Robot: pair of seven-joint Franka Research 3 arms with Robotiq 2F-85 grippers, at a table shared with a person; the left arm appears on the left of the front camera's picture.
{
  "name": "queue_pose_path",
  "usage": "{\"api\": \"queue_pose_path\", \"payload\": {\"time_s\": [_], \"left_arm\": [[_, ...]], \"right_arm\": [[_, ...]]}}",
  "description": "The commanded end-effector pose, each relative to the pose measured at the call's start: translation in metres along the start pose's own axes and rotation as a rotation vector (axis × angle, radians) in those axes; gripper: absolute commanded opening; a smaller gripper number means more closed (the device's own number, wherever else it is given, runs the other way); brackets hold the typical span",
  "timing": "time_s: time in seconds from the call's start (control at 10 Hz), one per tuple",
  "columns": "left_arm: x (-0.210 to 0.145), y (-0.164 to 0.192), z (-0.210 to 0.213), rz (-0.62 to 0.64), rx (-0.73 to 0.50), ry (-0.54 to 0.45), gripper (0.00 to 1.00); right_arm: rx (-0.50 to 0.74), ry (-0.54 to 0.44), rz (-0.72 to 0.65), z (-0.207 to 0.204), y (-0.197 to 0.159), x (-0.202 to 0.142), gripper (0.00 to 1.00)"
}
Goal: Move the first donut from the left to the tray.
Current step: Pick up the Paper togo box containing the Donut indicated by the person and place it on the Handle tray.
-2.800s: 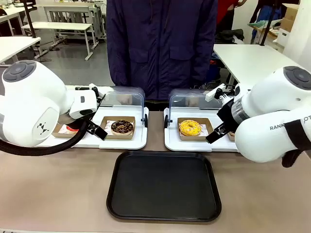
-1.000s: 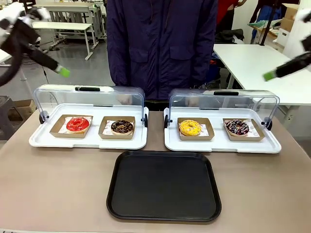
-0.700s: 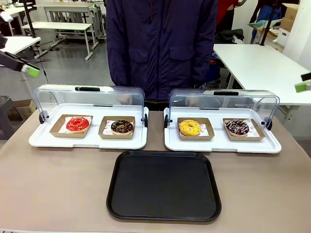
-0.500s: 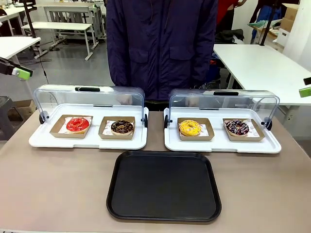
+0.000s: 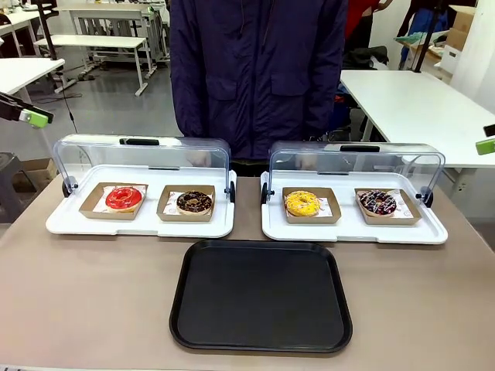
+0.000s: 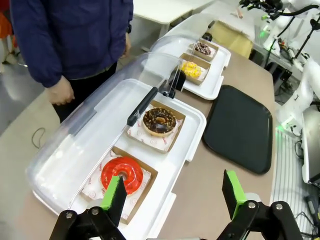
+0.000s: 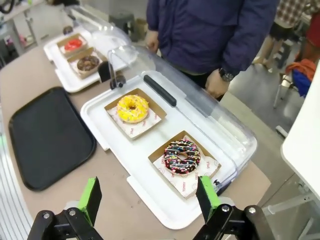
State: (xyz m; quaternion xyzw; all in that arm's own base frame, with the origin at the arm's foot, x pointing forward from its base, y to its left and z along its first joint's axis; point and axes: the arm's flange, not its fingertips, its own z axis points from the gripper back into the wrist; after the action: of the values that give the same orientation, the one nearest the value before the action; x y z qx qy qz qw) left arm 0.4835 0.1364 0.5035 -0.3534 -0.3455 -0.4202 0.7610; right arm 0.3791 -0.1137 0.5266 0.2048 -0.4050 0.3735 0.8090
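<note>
Both still open, high: L pincer, R pincer; red donut unmoved.

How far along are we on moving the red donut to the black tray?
Done: the clear lid is swung back off the left white tray.
In hand: nothing. The left gripper and right gripper are both open and empty.
Left: the whole move. The red donut sits in its cardboard holder on that white tray, and the black tray holds nothing.
</note>
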Motion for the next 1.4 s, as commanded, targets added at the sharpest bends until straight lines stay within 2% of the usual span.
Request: {"api": "queue_pose_path", "payload": {"time_s": [0.0,0.3,0.4,0.5,1.3], "left_arm": [[-0.009,0.03,0.013,0.014,-0.068,-0.061,1.0],[-0.029,0.045,0.033,0.021,-0.088,-0.135,1.0],[-0.03,0.044,0.034,0.011,-0.093,-0.156,1.0],[-0.034,0.042,0.026,0.053,-0.065,-0.096,1.0],[-0.034,0.042,0.026,0.053,-0.065,-0.096,1.0]], "right_arm": [[0.016,-0.059,-0.006,0.022,-0.043,0.003,1.0],[0.057,-0.14,-0.06,0.027,-0.067,-0.012,1.0],[0.116,-0.148,-0.068,0.025,-0.071,-0.012,1.0],[0.025,-0.104,-0.059,0.033,-0.053,-0.008,1.0],[0.025,-0.104,-0.059,0.033,-0.053,-0.008,1.0]]}}
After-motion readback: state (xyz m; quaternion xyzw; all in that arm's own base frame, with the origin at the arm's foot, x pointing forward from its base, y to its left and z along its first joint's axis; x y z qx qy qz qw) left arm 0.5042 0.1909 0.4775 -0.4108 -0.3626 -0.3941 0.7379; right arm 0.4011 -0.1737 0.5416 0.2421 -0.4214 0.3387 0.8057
